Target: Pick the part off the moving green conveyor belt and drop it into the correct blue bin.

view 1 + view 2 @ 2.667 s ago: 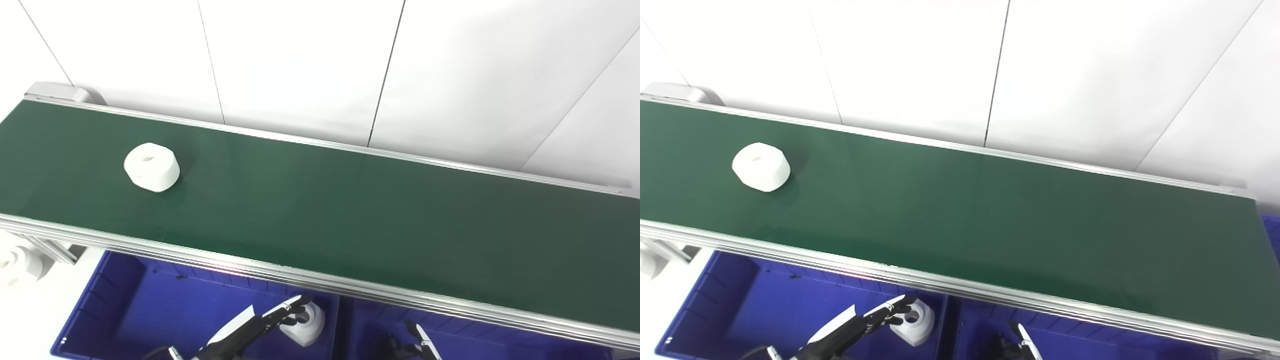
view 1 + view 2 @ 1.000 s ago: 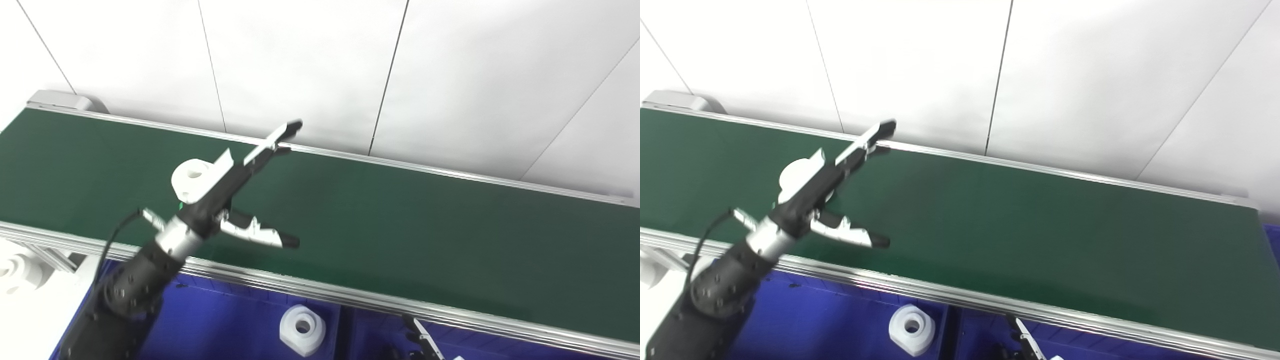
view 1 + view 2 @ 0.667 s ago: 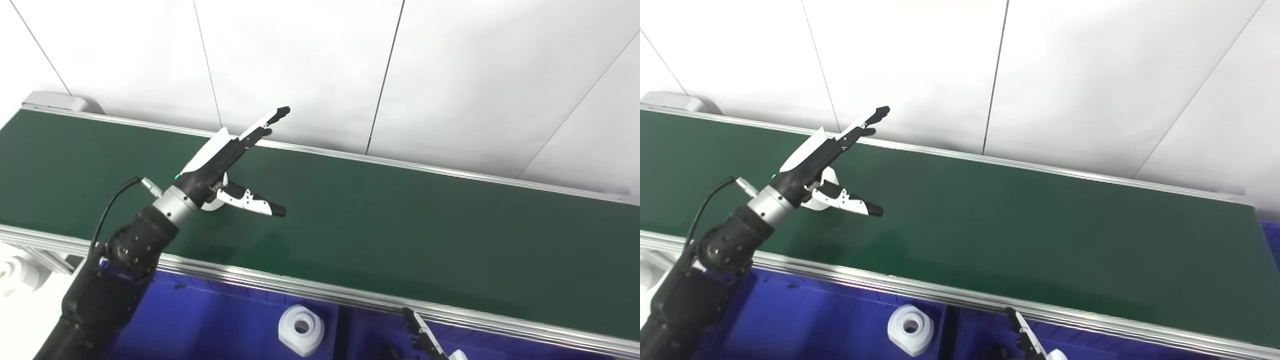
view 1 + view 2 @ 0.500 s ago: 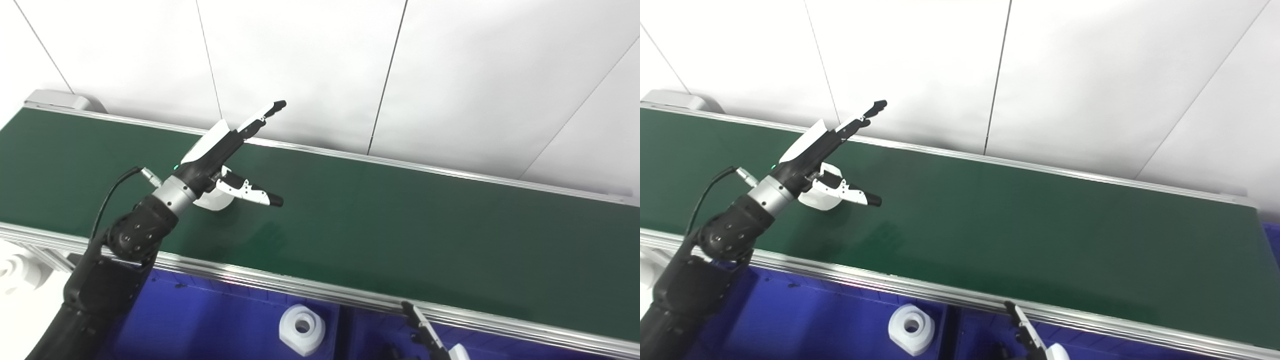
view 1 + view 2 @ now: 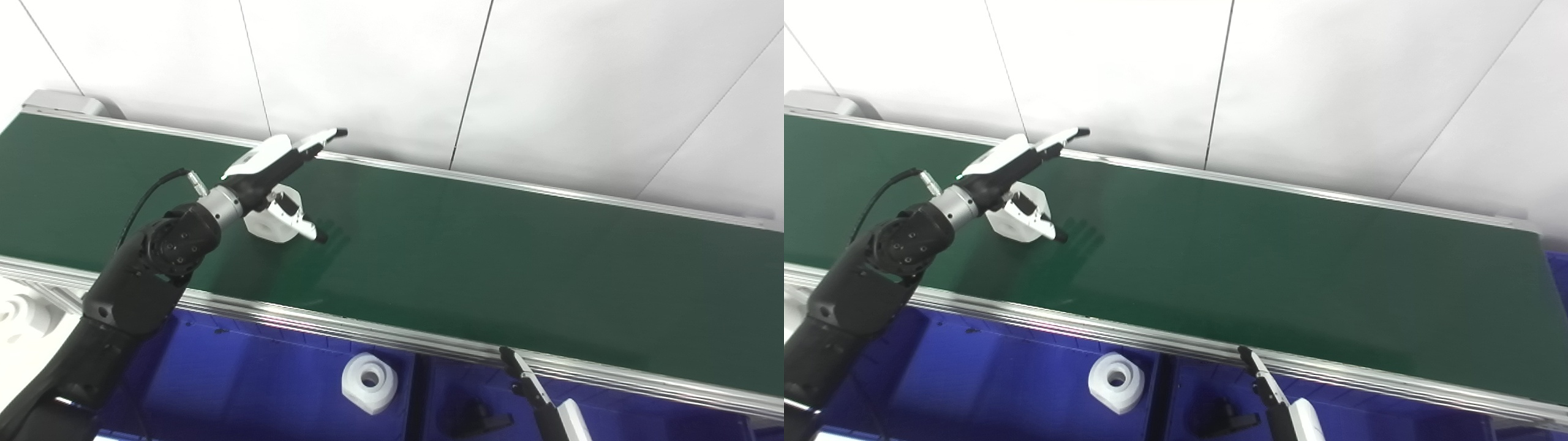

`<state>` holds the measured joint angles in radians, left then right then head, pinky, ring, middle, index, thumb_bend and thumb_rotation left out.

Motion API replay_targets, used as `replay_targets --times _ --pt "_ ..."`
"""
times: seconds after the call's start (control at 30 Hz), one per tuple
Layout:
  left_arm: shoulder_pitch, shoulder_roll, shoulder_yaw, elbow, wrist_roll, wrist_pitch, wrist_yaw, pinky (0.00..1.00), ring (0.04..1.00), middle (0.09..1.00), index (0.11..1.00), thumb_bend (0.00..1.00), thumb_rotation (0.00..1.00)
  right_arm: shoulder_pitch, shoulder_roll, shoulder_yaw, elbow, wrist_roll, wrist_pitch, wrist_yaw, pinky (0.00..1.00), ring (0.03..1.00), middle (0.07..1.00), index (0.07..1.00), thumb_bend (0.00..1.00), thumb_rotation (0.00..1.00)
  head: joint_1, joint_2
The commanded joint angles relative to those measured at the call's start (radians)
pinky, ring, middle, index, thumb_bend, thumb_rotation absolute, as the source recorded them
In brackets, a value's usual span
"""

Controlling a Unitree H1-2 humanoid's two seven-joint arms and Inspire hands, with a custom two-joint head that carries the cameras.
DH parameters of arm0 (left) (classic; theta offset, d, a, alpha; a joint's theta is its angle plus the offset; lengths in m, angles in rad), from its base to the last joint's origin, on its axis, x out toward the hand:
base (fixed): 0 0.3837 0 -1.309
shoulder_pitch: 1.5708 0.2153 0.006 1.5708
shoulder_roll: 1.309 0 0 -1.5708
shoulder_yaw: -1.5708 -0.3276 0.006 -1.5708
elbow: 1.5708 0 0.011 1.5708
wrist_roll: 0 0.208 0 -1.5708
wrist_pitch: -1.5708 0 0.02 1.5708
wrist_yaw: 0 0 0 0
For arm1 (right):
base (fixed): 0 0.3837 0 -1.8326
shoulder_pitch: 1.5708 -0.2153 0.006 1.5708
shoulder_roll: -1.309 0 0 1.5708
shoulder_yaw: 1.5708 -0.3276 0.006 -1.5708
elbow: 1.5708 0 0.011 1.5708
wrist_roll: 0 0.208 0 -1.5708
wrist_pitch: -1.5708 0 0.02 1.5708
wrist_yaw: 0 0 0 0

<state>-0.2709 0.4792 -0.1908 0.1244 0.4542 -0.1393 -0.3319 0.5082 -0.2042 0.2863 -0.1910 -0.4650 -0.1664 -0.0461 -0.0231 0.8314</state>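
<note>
Factory-style test lab: conveyor belt (image 5: 490,257), blue bins (image 5: 257,380), white panel walls (image 5: 367,73).

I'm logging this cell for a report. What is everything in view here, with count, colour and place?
Belt: one, green, running across the middle, silver rails along both edges.
Part: one, white, on the belt at left, between the left hand's fingers and thumb.
Bins: two visible, blue, below the belt's near rail.
Nut: one, white, in the left bin.
Black piece: one, in the right bin.
White parts: at far left edge; count unclear.
Wall: white panels behind.
Left hand: over the part, not closed.
Right hand: bottom edge, mostly cropped.
</note>
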Motion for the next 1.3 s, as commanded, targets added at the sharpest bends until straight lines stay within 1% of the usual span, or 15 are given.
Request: replay_targets --times 0.0,0.07,0.1,0.37,0.43,0.47,0.5,0.57,0.63,0.67,0.73,0.8,0.87,1.0,1.27 --pt "-0.038 0.036 -0.005 -0.004 0.036 -0.004 0.012 0.91 1.0 1.0 0.974 0.95 0.08 0.008 -0.005 -0.002 -0.039 0.015 -0.058 0.003 0.84 0.902 0.925 0.943 0.83 0.43 0.003 0.002" --pt "-0.042 0.046 -0.017 0.018 0.057 -0.018 0.01 0.98 1.0 1.0 0.968 0.96 0.09 0.007 -0.007 -0.001 -0.04 0.015 -0.057 0.002 0.84 0.902 0.926 0.943 0.83 0.43 0.005 0.0" --pt "-0.044 0.051 -0.023 0.03 0.063 -0.024 0.008 0.99 1.0 1.0 0.959 0.97 0.09 0.008 -0.007 -0.001 -0.04 0.014 -0.056 0.003 0.84 0.9 0.925 0.942 0.83 0.43 0.005 0.0" --pt "-0.061 0.077 -0.074 0.069 0.14 0.018 -0.041 1.0 1.0 1.0 0.923 0.99 0.11 0.008 -0.007 -0.004 -0.042 0.024 -0.052 0.008 0.83 0.896 0.919 0.938 0.83 0.42 0.008 0.0" --pt "-0.063 0.076 -0.085 0.088 0.166 0.025 -0.035 1.0 1.0 1.0 0.905 0.98 0.09 0.007 -0.007 -0.003 -0.042 0.024 -0.051 0.009 0.84 0.897 0.919 0.938 0.83 0.42 0.008 0.0" --pt "-0.063 0.074 -0.088 0.096 0.175 0.026 -0.029 1.0 1.0 1.0 0.888 0.95 0.04 0.006 -0.007 -0.003 -0.042 0.023 -0.052 0.009 0.83 0.896 0.92 0.939 0.83 0.42 0.008 0.0" --pt "-0.063 0.07 -0.09 0.118 0.178 0.012 -0.011 1.0 1.0 1.0 0.881 0.94 0.02 0.006 -0.008 -0.003 -0.04 0.021 -0.054 0.008 0.83 0.896 0.92 0.939 0.83 0.42 0.008 0.0" --pt "-0.066 0.059 -0.089 0.158 0.169 0.002 0.007 0.97 0.967 0.954 0.85 0.88 0.0 0.006 -0.008 -0.004 -0.04 0.024 -0.053 0.01 0.83 0.894 0.92 0.939 0.83 0.42 0.005 0.003" --pt "-0.068 0.044 -0.087 0.188 0.142 0.021 -0.002 0.61 0.665 0.761 0.765 0.7 0.0 0.007 -0.005 -0.005 -0.045 0.029 -0.046 0.012 0.83 0.896 0.92 0.938 0.83 0.42 0.003 0.004" --pt "-0.069 0.039 -0.086 0.199 0.128 0.022 -0.005 0.43 0.524 0.608 0.706 0.56 0.0 0.008 -0.003 -0.004 -0.047 0.03 -0.043 0.013 0.84 0.898 0.921 0.938 0.83 0.41 0.0 0.006" --pt "-0.066 0.03 -0.084 0.211 0.109 0.013 0.002 0.37 0.482 0.541 0.684 0.53 0.0 0.009 -0.002 -0.004 -0.05 0.03 -0.045 0.012 0.84 0.899 0.921 0.938 0.83 0.41 -0.004 0.01" --pt "-0.057 0.016 -0.078 0.22 0.092 -0.008 0.035 0.4 0.414 0.495 0.574 0.5 0.0 0.01 -0.002 -0.004 -0.05 0.025 -0.051 0.008 0.83 0.896 0.919 0.936 0.82 0.41 -0.005 0.011" --pt "-0.046 0.005 -0.072 0.218 0.085 -0.027 0.07 0.4 0.408 0.476 0.545 0.5 0.0 0.011 -0.002 -0.005 -0.048 0.026 -0.056 0.006 0.82 0.891 0.915 0.934 0.82 0.42 -0.004 0.015" --pt "-0.023 -0.015 -0.06 0.178 0.077 -0.035 0.12 0.41 0.406 0.47 0.534 0.5 0.0 0.014 -0.002 -0.004 -0.058 0.034 -0.042 0.017 0.83 0.898 0.921 0.939 0.82 0.42 -0.003 0.019" --pt "0.026 -0.016 -0.013 0.073 0.007 -0.081 0.154 0.4 0.396 0.479 0.535 0.5 0.0 0.023 0.009 0.0 -0.08 0.018 -0.029 0.017 0.83 0.9 0.924 0.937 0.81 0.42 -0.011 0.035"
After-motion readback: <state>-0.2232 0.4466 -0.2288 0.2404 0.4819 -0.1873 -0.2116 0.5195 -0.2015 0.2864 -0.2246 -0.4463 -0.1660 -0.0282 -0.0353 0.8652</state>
